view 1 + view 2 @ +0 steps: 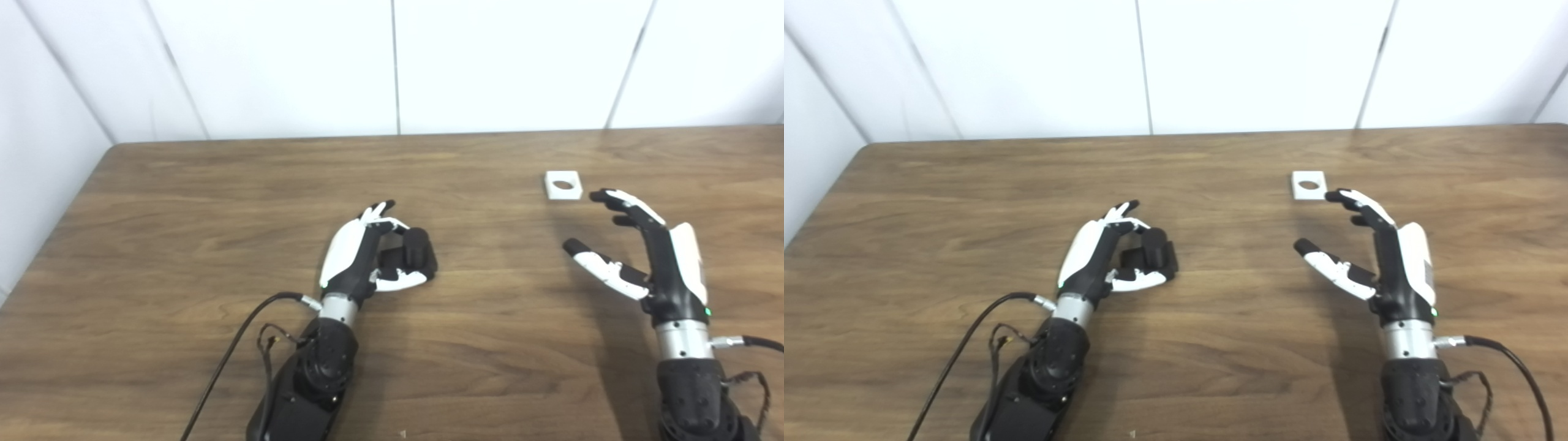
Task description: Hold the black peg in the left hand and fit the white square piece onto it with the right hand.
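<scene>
The black peg [418, 248] is low over the wooden table [184, 245] near the middle. My left hand [367, 251] is curled around it, fingers on its far side and thumb under its base; it also shows in the right eye view [1108, 254]. The white square piece [563, 184] with a round hole lies flat on the table at the right. My right hand [637, 251] is open and empty, fingertips just right of and nearer than the piece, not touching it.
White wall panels stand behind the table's far edge. The table's left edge runs diagonally at the far left. Cables trail from both wrists [226, 361] over the near part of the table.
</scene>
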Controlling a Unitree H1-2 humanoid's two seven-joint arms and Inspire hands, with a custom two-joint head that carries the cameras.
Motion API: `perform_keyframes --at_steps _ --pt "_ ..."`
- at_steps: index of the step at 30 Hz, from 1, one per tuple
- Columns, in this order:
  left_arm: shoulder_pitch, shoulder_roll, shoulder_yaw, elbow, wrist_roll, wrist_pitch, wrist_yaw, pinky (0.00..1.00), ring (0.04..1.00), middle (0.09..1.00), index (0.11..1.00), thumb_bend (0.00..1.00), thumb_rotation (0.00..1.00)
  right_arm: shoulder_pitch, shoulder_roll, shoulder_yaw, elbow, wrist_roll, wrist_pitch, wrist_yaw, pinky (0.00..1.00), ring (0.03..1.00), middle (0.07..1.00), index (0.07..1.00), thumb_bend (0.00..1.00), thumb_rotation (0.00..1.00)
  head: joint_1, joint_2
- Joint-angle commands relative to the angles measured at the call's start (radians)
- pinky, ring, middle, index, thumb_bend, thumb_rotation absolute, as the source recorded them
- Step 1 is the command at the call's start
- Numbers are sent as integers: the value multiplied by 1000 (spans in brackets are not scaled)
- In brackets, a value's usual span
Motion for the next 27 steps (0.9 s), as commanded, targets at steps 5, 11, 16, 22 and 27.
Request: perform_keyframes --at_steps 5,11,16,22,27 --pt "5 20 13 4 0 15 -33 1000 1000 958 490 516 92 -82 -64 -15 -93 1 31 60 749 818 825 753 632 522 -118 -33" --pt "-15 21 23 53 0 -9 -26 1000 1000 954 490 515 92 -214 -212 -22 -103 -39 86 180 753 827 828 762 649 488 -131 -45" --pt "-23 13 30 71 0 -26 -19 1000 1000 951 491 515 92 -341 -305 1 -7 -72 103 228 740 877 874 769 671 472 -140 -55" --pt "-22 4 37 96 -6 -45 -14 1000 1000 955 490 515 92 -511 -391 74 161 -136 108 311 802 942 944 788 687 453 -135 -60" --pt "-20 1 41 98 5 -44 -11 1000 1000 954 490 515 92 -641 -439 142 337 -158 52 343 797 937 947 796 703 433 -128 -65"
